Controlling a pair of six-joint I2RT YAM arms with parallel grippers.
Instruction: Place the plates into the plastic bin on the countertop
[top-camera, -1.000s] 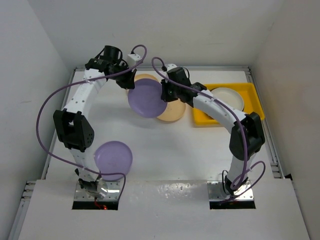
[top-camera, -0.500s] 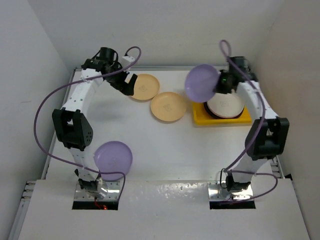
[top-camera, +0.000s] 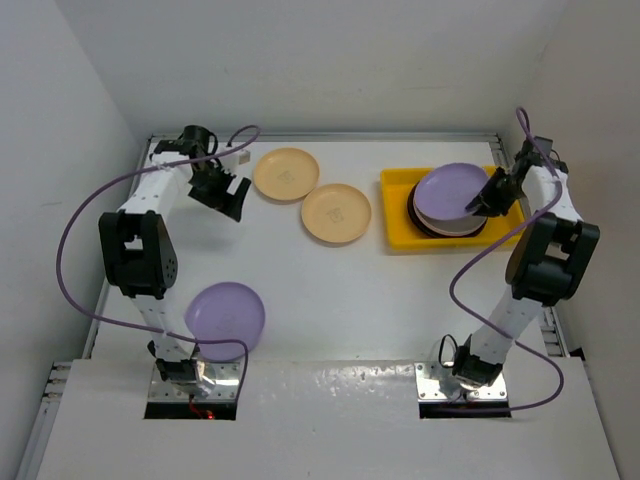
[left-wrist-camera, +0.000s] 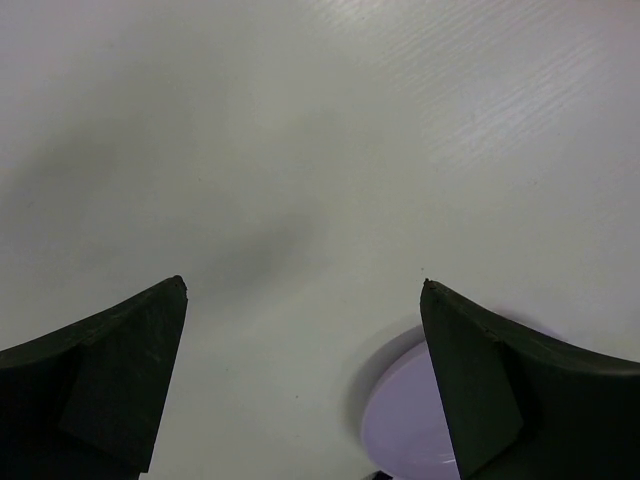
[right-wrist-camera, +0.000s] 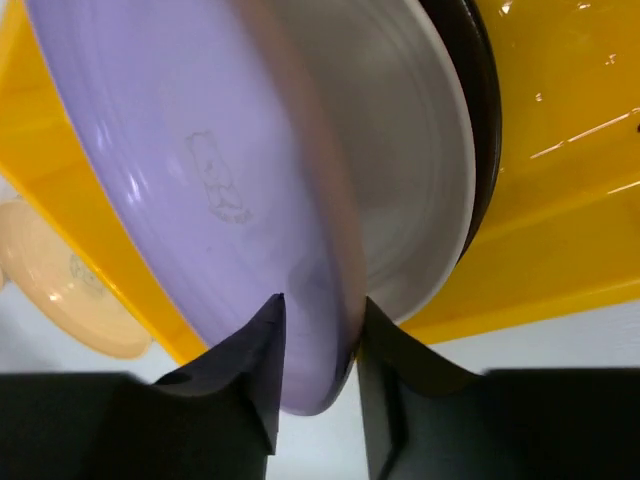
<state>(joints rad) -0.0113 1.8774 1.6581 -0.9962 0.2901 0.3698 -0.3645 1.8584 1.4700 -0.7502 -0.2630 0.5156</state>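
In the yellow plastic bin (top-camera: 397, 215), at the far right of the countertop (top-camera: 330, 285), we see a stack of plates. The lavender plate (top-camera: 450, 184) is on the top. Under it there is a cream plate (top-camera: 452, 224), and at the bottom a dark plate (top-camera: 411, 205), of which only the rim shows. In the right wrist view the lavender plate (right-wrist-camera: 200, 160) does not lie flat: it leans over the cream plate (right-wrist-camera: 410, 180), and its edge is blurred. We cannot tell if its far side touches the stack.

The right gripper (top-camera: 480, 202) reaches over the right wall of the bin and pinches the right rim of the lavender plate. From the wrist camera we see the right gripper (right-wrist-camera: 320, 310) nearly closed, one finger on each face of the rim.

On the open countertop left of the bin lie two pale orange plates, flat and a little apart from each other. The near orange plate (top-camera: 336, 212) is just beside the left wall of the bin, and the far orange plate (top-camera: 286, 173) is further to the left and back. A second lavender plate (top-camera: 226, 313) lies near the base of the left arm, well apart from the others.

The left gripper (top-camera: 224, 193) hangs over the far left part of the countertop, left of the far orange plate. In its wrist view the left gripper (left-wrist-camera: 300, 290) stands wide open with nothing between the fingers, only white surface and an edge of the second lavender plate (left-wrist-camera: 405, 425) below
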